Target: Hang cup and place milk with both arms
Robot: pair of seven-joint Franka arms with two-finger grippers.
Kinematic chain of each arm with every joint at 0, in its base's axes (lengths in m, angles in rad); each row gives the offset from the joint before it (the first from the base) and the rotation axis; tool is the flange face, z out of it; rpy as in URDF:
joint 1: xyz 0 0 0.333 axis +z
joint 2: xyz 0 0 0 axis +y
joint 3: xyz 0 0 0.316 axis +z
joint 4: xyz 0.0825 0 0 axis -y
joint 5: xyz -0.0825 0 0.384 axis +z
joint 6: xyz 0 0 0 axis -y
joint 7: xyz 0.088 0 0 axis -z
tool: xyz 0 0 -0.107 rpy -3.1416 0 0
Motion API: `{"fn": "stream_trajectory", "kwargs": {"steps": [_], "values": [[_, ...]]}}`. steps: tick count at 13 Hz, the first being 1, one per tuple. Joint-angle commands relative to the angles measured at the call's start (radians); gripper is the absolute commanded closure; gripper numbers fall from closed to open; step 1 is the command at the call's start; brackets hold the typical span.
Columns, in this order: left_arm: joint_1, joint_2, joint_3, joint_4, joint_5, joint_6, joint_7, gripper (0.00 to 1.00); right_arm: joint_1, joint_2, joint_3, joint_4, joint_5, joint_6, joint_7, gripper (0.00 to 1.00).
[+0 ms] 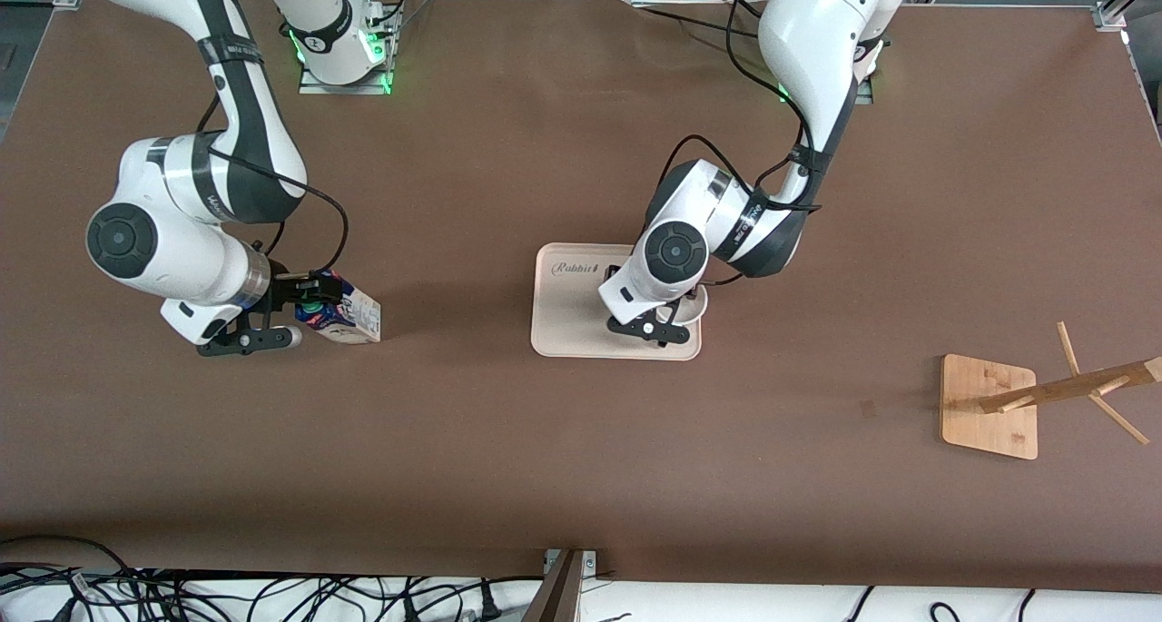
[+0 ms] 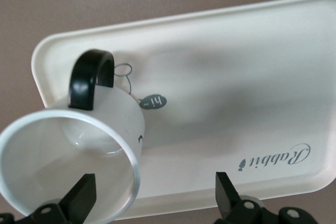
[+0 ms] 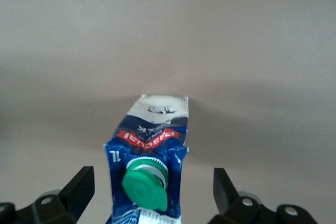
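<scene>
The white cup [image 2: 79, 145] with a black handle [image 2: 90, 77] sits on a cream tray [image 2: 236, 77], its mouth toward my left gripper [image 2: 155, 198]. That gripper is open, with the cup's rim between the fingers and one fingertip [image 2: 84, 196] over the mouth. In the front view the left gripper [image 1: 670, 318] hides most of the cup [image 1: 695, 310]. The blue and white milk [image 3: 152, 140] has its green cap [image 3: 146, 184] between the open fingers of my right gripper [image 3: 152, 190]. In the front view the milk [image 1: 349, 313] rests on the table beside the right gripper [image 1: 300, 311].
The tray [image 1: 563, 331] lies mid-table. A wooden cup rack [image 1: 989, 406] with pegs [image 1: 1089, 386] stands toward the left arm's end, nearer to the front camera. Brown table around; cables along the near edge.
</scene>
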Motion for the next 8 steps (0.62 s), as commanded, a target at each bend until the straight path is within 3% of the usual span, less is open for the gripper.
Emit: {"fn": "stream_trajectory", "kwargs": {"steps": [1, 3, 4, 5, 8], "values": [[-0.016, -0.011, 0.013, -0.04, -0.012, 0.007, 0.023, 0.0, -0.006, -0.041, 0.002, 0.082, 0.01, -0.067, 0.001, 0.0], [-0.024, -0.011, 0.011, -0.04, -0.01, 0.009, 0.025, 0.05, -0.006, -0.065, -0.029, 0.176, 0.007, -0.158, 0.001, 0.0], [-0.027, -0.017, 0.011, -0.04, -0.007, 0.007, 0.025, 0.69, -0.006, -0.09, -0.035, 0.214, 0.002, -0.21, -0.006, 0.0], [-0.041, -0.02, 0.013, -0.034, -0.01, 0.003, 0.003, 1.0, -0.006, -0.125, -0.046, 0.225, -0.002, -0.259, -0.006, 0.0], [-0.041, -0.02, 0.013, -0.027, -0.009, -0.001, -0.044, 1.0, -0.006, -0.223, -0.066, 0.215, -0.014, -0.364, -0.001, 0.0]]}}
